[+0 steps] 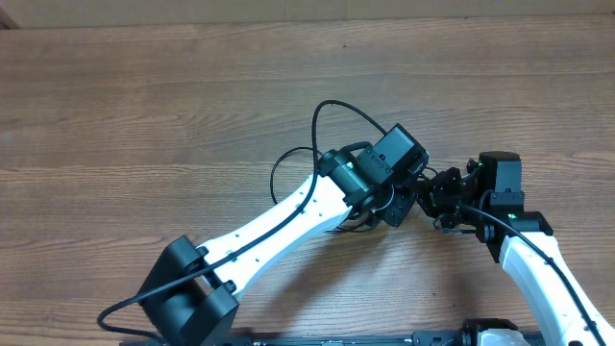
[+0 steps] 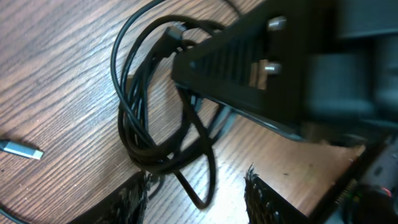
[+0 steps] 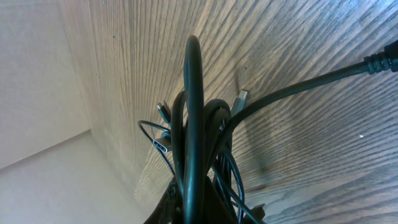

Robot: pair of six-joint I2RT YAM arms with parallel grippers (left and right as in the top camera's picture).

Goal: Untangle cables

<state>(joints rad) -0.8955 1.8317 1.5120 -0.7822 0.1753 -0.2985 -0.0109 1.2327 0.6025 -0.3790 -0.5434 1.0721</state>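
Observation:
The cables (image 2: 146, 127) are thin black cords in a tangled coil on the wooden table. In the overhead view most of the tangle is hidden under the arms, and only loops (image 1: 332, 108) stick out behind the left wrist. My left gripper (image 2: 198, 180) is open and well above the table, with one cable loop lying between its fingers; it shows in the overhead view (image 1: 401, 208) too. My right gripper (image 3: 199, 208) is shut on the cables (image 3: 193, 112), holding several strands bunched and lifted. It sits right against the left gripper (image 1: 437, 197). Small plugs (image 3: 163, 112) hang from the bunch.
A loose silver plug end (image 2: 22, 150) lies on the table left of the coil. The right gripper's black body (image 2: 267, 68) fills the upper right of the left wrist view. A thicker cable of the held bunch crosses the right wrist view. The wooden table (image 1: 144, 115) extends left and back.

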